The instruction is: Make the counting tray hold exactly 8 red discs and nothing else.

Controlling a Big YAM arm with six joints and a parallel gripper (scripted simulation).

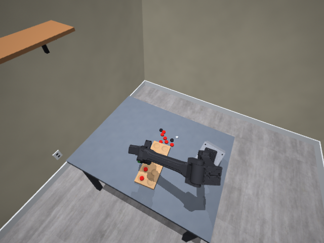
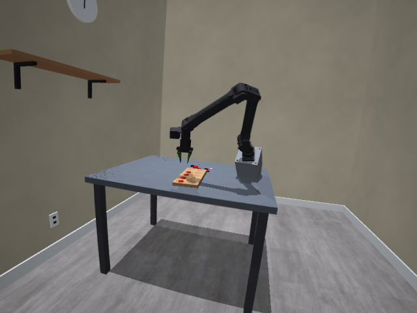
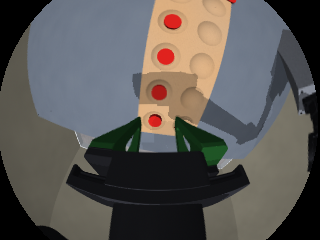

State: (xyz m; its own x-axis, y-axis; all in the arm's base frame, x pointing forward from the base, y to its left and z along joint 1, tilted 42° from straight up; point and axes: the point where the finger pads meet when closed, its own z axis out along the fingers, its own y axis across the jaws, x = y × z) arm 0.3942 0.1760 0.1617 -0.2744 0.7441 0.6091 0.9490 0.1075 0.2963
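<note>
Top view: counting tray slants across the grey-blue tabletop

The tabletop [image 1: 112,135] [image 2: 134,173] [image 3: 90,60] stands in an olive-walled room. The counting tray [image 1: 160,151] [image 2: 186,184] [image 3: 187,46] lies beneath the arm [image 1: 167,160] [image 2: 214,107], its long axis running lower left to upper right. Four red discs sit in one row; loose red, black and white ones lie near its far end. The claw [image 1: 144,161] [image 2: 184,162] [image 3: 158,120], partly open and holding nothing, hangs above.

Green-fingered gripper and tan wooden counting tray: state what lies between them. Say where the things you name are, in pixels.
Open air: the exterior view shows the gripper [image 1: 142,162] [image 2: 184,162] [image 3: 158,120] above the tray [image 1: 160,151] [image 2: 185,184] [image 3: 186,56], no disc in the gap.
</note>
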